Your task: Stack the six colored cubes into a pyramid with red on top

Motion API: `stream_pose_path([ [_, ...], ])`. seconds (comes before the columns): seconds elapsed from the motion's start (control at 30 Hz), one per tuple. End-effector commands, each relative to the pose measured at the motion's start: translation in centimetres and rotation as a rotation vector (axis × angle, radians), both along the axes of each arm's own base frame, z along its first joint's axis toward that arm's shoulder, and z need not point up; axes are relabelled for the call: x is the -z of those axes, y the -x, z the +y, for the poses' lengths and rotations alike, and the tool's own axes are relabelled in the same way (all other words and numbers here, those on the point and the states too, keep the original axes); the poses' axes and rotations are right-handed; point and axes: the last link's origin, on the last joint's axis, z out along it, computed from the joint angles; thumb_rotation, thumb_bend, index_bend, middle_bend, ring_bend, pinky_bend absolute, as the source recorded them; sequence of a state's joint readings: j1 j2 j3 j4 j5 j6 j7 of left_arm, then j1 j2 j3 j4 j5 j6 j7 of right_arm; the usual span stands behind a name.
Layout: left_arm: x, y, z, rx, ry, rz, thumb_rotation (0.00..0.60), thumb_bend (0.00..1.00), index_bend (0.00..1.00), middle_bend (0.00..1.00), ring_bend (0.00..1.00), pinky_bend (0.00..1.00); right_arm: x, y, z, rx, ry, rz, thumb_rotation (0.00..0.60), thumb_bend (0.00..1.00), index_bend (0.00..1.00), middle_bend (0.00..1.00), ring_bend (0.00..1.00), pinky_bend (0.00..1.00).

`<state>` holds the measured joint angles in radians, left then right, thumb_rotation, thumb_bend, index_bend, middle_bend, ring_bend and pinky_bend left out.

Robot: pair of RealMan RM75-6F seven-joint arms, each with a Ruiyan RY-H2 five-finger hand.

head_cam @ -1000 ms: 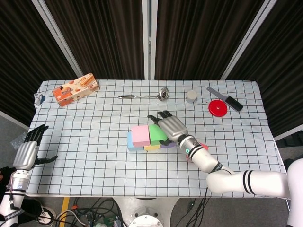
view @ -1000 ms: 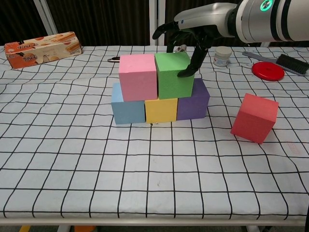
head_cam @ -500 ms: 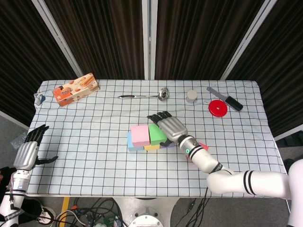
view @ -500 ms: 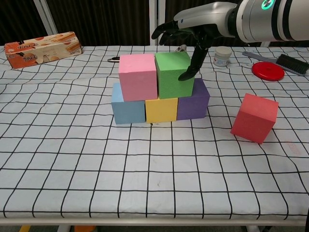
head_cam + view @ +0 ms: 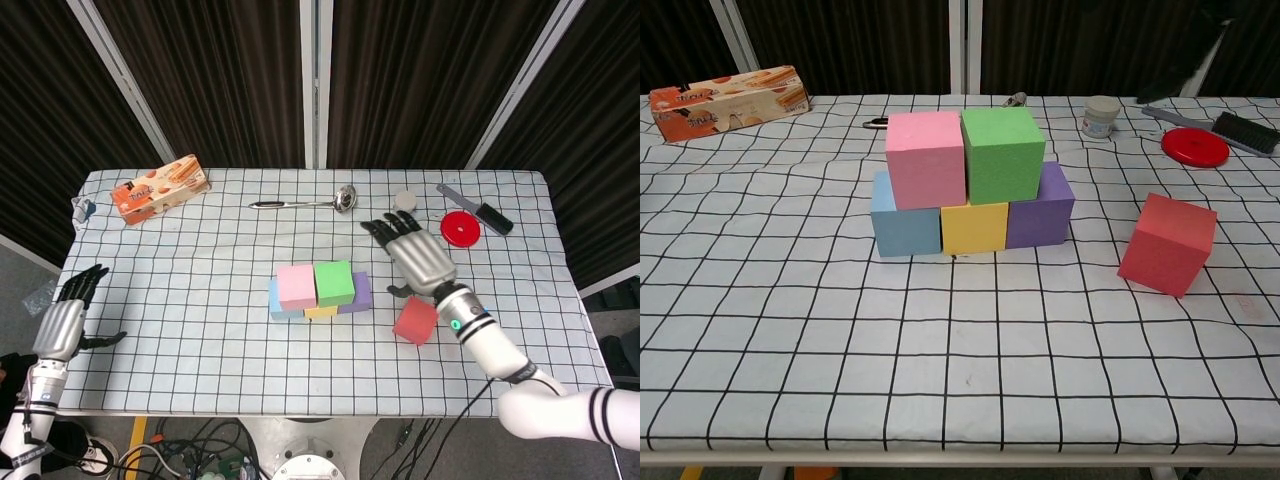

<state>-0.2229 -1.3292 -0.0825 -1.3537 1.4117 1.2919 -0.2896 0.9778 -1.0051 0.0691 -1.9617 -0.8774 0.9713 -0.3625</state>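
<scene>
Foam, by the matte look of it: the red cube (image 5: 1167, 245) sits alone on the checked tablecloth (image 5: 840, 330), tipped slightly on the wrinkled fabric, well to the right of the stack and apart from it. The stack has its two lower tiers done: blue cube (image 5: 904, 217), yellow cube (image 5: 974, 227) and purple cube (image 5: 1042, 208) in a row, with the pink cube (image 5: 926, 158) and green cube (image 5: 1001, 153) touching side by side on top. Only the red one is left to place.

The right hand (image 5: 420, 258) hovers above the table just behind the red cube, fingers spread, holding nothing. The left hand (image 5: 63, 322) hangs off the left table edge, fingers loosely apart and empty.

The red cube is probably light, slightly compressible and not slippery, so a moderate squeeze should do. Taking it across two opposite side faces, near the upper half, would keep the bottom face free for setting down on the pink–green seam. The risk is nudging the light cubes below out of line, so a gentle, level placement seems wise.

Further back lie a snack box (image 5: 159, 187), a ladle (image 5: 310, 202), a small jar (image 5: 1101, 116), a red disc (image 5: 1195, 146) and a brush (image 5: 1238, 130).
</scene>
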Motion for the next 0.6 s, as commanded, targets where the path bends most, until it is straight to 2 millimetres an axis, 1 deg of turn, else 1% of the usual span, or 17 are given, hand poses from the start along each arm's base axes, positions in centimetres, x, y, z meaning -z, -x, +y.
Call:
stream_pose_path([
  [0.03,0.3,-0.6,-0.1,0.011,0.004,0.010,0.600,0.00,0.08,0.03,0.00,0.03,-1.4,4.2,2.1,0.075,-0.024,0.071,0.600,0.07,0.00,0.13,0.00,0.00],
  [0.1,0.6,-0.9,-0.3,0.015,0.014,0.020,0.600,0.00,0.08,0.03,0.00,0.03,-1.3,5.9,2.7,0.119,-0.028,0.072,0.600,0.05,0.00,0.13,0.00,0.00],
  [0.2,0.8,-1.2,-0.6,0.021,0.029,0.033,0.600,0.00,0.08,0.03,0.00,0.03,-0.5,7.4,3.8,0.196,-0.049,0.028,0.600,0.01,0.00,0.15,0.00,0.00],
  [0.3,0.8,-1.3,-0.7,0.021,0.031,0.034,0.600,0.00,0.08,0.03,0.00,0.03,0.3,7.9,4.9,0.232,-0.038,-0.030,0.600,0.00,0.00,0.16,0.00,0.00],
  [0.47,0.6,-1.0,-0.6,0.024,0.041,0.037,0.600,0.00,0.08,0.03,0.00,0.03,1.6,8.7,7.3,0.290,0.047,-0.099,0.600,0.00,0.00,0.18,0.00,0.00],
  [0.53,0.5,-0.8,-0.4,0.024,0.048,0.037,0.600,0.00,0.08,0.03,0.00,0.03,2.5,9.3,8.3,0.337,0.088,-0.133,0.600,0.00,0.00,0.18,0.00,0.00],
  [0.6,0.4,-0.5,-0.4,0.023,0.051,0.037,0.600,0.00,0.08,0.03,0.00,0.03,3.3,9.9,9.0,0.369,0.111,-0.136,0.600,0.00,0.00,0.19,0.00,0.00],
])
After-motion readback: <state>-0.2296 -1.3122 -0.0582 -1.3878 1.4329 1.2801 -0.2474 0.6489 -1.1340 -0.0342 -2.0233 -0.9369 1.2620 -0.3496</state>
